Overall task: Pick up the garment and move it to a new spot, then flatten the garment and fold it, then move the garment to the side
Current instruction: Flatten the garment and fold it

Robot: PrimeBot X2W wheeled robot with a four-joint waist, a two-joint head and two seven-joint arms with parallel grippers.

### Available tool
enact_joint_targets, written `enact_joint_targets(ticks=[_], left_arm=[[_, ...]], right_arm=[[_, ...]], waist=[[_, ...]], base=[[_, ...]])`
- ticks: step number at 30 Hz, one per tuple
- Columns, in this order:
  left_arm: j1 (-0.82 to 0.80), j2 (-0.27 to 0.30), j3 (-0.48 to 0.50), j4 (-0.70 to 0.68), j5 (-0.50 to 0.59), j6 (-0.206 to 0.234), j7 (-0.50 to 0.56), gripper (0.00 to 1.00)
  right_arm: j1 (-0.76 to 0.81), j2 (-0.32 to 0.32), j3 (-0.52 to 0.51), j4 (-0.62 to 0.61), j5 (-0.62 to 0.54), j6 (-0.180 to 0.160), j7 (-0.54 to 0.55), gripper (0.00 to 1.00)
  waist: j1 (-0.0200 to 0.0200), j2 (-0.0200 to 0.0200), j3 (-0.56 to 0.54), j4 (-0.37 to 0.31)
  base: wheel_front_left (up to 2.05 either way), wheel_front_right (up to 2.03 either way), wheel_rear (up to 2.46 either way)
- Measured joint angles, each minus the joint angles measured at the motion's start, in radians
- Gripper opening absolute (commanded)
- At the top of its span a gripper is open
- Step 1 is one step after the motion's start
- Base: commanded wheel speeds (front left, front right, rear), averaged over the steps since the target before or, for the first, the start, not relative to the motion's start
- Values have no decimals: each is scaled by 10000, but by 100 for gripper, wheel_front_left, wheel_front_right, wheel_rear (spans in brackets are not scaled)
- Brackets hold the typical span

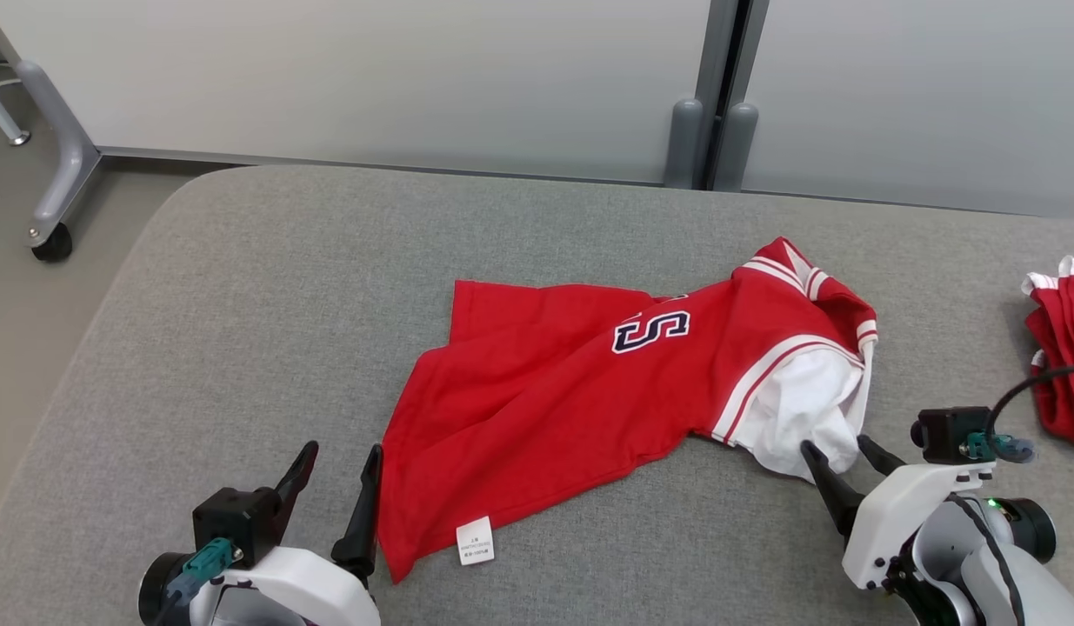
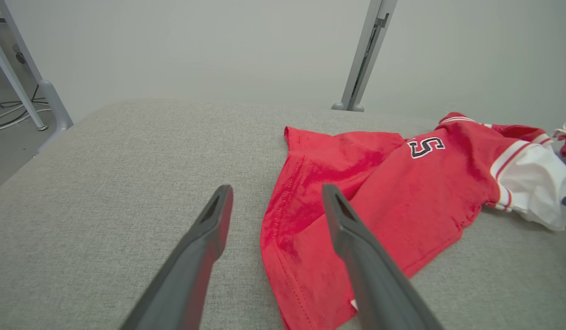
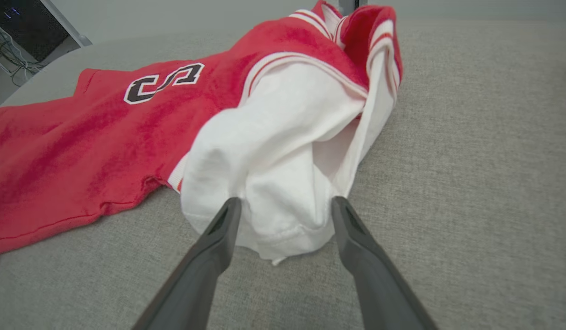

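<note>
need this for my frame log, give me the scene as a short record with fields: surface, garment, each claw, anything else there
surface: grey padded table
garment: red jersey, lying rumpled, not flat or folded
detail: white sleeve bunched at its right end
left claw: open, beside the jersey's hem, holding nothing
right claw: open, tips at the white sleeve's end, not closed on it
other: second red garment at the right edge

Lab or office-like test room: a grey fabric-covered table [image 1: 241, 348] backed by pale partition panels [image 1: 371, 78], a castor-wheeled metal leg [image 1: 63, 165] upper left, loose cables [image 2: 17, 117] on the floor.
</note>
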Motion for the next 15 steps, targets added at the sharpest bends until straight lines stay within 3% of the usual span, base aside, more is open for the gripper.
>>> enact_joint_targets(ticks=[1, 3, 4, 5, 6, 7, 15], left_arm=[[-7, -2, -8, 13, 0, -2, 0, 100], [-22, 0, -13, 36, -2, -17, 0, 100], [-44, 2, -15, 48, -2, -17, 0, 100], [-73, 2, -15, 59, -2, -17, 0, 100], [-85, 8, -12, 71, -8, -17, -4, 100], [-84, 13, -10, 84, -17, -17, -13, 100], [56, 58, 10, 130, -96, 75, -25, 100]], right_arm=[[-40, 29, -17, 98, -46, 0, 88, 100], [-100, 102, -59, 221, -100, 0, 167, 50], [-128, 134, -50, 249, -155, 0, 178, 50], [-144, 157, -54, 249, -201, 0, 161, 30], [-159, 186, -58, 234, -219, 0, 125, 4], [-162, 201, -38, 171, -211, 0, 58, 0], [482, 65, -98, -1486, 631, 0, -42, 0]], waist=[[0, 0, 31, 18], [0, 0, 86, 45], [0, 0, 107, 55], [0, 0, 117, 62], [0, 0, 110, 58], [0, 0, 90, 46], [1, 0, -250, -407]], base=[[0, 0, 0], [0, 0, 0], [0, 0, 0], [0, 0, 0], [0, 0, 0], [0, 0, 0], [0, 0, 0]])
